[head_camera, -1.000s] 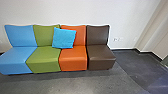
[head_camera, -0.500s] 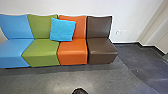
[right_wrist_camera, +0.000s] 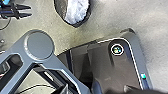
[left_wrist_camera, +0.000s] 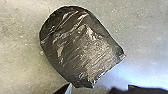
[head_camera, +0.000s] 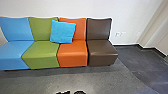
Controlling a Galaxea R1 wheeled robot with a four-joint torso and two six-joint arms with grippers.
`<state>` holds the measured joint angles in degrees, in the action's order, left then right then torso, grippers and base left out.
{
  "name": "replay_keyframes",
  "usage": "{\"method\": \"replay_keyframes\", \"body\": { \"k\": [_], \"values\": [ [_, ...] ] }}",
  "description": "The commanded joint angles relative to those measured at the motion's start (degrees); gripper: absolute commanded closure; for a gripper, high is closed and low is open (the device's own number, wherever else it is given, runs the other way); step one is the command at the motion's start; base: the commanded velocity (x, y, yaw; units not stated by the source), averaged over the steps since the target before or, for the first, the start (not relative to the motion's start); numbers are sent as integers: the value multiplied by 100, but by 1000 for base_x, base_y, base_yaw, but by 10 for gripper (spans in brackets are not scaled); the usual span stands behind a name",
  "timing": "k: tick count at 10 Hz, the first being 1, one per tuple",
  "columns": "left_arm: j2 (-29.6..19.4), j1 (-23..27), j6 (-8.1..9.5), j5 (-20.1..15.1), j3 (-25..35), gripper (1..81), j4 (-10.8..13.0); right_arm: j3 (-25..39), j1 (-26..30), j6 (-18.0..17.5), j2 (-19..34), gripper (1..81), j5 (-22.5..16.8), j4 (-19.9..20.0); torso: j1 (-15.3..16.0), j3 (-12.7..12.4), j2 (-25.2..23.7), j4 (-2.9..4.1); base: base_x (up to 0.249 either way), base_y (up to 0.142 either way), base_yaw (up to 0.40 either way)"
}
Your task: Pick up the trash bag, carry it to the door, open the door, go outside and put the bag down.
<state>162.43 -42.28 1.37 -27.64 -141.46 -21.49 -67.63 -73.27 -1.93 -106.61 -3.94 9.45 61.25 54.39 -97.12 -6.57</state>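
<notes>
Trash bag (left_wrist_camera: 80,47): black, shiny, lying on the grey floor (left_wrist_camera: 141,30)
Left pincer (right_wrist_camera: 28,11): prongs parted, gripping nothing, bag apart from it
Right pincer: cannot tell how wide it stands or what it holds
Seats, head view: blue (head_camera: 15,51) at nine o'clock, then green (head_camera: 41,53), orange (head_camera: 72,55), brown (head_camera: 101,50) towards three
Cushion (head_camera: 62,32): blue, ten o'clock

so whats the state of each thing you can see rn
trash bag: lying on the floor, not gripped
left gripper: fingers open
blue cushion: propped against the green backrest and orange backrest
seats: side by side in a row
</notes>
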Motion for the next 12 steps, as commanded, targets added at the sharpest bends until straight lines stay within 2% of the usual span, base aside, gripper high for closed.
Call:
{"method": "replay_keyframes", "body": {
  "k": [1, 3, 4, 7, 10, 11, 12],
  "values": [
    [88, 663, 22, -418, 31, 10, -136, 234, 211, 8, 400, 10, -397, 84, 354, 0, -551, 0, 0, 0, 0],
    [185, 865, 197, -566, 31, 10, -118, 243, 202, 8, 400, 10, -397, 66, 612, 462, -969, 0, 0, 0, 0],
    [194, 935, 250, -611, 30, 10, -110, 243, 202, 8, 400, 10, -397, 57, 710, 609, -1133, 0, 0, 0, 0],
    [168, 1076, 268, -629, -75, 10, -109, 269, 202, 8, 400, 10, -397, 57, 1063, 1123, -1693, 0, 0, 0, 0],
    [238, 1419, 303, -822, -233, 10, -127, 296, 220, 8, 400, 10, -397, 57, 1453, 1686, -2313, 0, 0, 0, 0],
    [256, 1533, 364, -849, -303, 10, -118, 296, 211, 8, 400, 10, -397, 57, 1589, 1370, -2527, 0, 0, 0, 0],
    [264, 1630, 373, -919, -330, 10, -127, 279, 202, 8, 409, 10, -397, 57, 1699, 1499, -2700, 0, 0, 0, 0]
  ]
}}
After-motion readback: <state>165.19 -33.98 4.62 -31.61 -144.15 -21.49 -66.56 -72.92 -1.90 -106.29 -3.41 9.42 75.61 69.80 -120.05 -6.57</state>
